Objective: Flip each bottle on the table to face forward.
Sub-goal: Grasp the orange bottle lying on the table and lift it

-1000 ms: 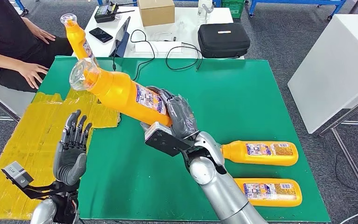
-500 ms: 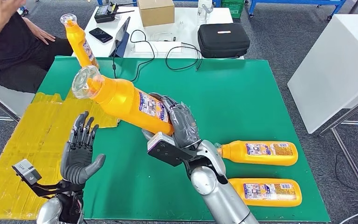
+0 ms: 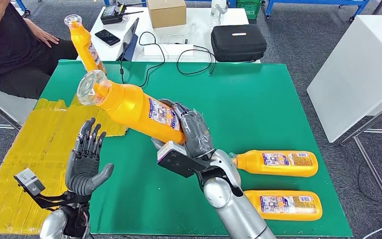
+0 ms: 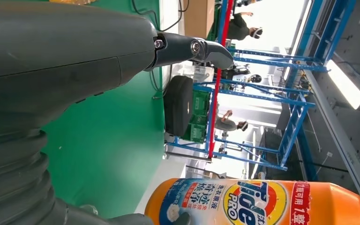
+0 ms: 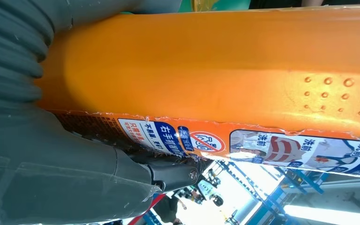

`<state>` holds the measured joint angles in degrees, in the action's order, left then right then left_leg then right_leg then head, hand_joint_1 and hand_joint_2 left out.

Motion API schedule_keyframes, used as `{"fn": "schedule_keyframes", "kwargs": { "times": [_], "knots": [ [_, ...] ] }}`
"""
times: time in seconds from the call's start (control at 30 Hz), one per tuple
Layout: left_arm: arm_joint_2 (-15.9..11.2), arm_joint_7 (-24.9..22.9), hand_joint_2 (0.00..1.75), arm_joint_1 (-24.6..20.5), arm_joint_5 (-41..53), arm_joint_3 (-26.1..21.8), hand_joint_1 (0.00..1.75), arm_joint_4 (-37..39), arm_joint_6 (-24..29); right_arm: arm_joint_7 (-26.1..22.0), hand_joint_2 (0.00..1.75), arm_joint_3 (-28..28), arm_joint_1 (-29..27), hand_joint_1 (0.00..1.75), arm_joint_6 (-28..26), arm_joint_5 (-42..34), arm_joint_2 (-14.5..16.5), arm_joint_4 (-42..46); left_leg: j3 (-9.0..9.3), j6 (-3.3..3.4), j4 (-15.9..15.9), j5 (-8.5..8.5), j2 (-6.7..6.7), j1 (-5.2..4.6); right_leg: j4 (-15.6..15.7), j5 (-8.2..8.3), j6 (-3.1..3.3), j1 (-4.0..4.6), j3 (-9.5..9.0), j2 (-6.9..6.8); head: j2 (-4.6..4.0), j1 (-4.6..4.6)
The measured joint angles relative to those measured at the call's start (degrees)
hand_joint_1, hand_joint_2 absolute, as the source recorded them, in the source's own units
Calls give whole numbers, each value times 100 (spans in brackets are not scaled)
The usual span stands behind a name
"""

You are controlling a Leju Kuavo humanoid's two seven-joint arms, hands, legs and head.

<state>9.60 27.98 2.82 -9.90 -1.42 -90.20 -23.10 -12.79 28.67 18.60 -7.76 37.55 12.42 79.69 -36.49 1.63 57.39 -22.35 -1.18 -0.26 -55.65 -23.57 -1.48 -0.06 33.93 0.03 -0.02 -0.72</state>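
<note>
One orange bottle [image 3: 139, 107] was gripped at its base by the right hand [image 3: 191, 130] at frame centre, long axis slanting toward upper left. Nearest its cap, the left hand [image 3: 84, 162] waited empty, fingers spread.

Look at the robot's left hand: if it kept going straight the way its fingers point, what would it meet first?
Probably the orange bottle that the right hand holds tilted above the green mat. The open left hand points up and forward toward its neck end. Depth is unclear, so it might pass underneath.
</note>
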Motion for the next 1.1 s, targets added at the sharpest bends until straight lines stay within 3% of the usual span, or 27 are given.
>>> {"fn": "schedule_keyframes", "kwargs": {
  "times": [0.83,0.93,1.1],
  "knots": [
    [4,-20,175,-10,-110,4,0,19,-91,46,175,9,6,175,124,91,16,-25,-1,0,0,0,0,0,0,0,0,0,-1,0,0,0],
    [53,-199,175,-97,-654,101,0,23,-389,60,175,149,71,175,176,441,243,-526,-1,0,-1,0,3,1,0,2,3,0,0,1,0,1],
    [124,-368,175,-229,-1152,417,0,13,-470,-39,175,598,176,175,-198,420,634,-1562,-2,-1,-1,1,-2,7,-1,2,9,2,1,-1,0,-1]
  ]
}}
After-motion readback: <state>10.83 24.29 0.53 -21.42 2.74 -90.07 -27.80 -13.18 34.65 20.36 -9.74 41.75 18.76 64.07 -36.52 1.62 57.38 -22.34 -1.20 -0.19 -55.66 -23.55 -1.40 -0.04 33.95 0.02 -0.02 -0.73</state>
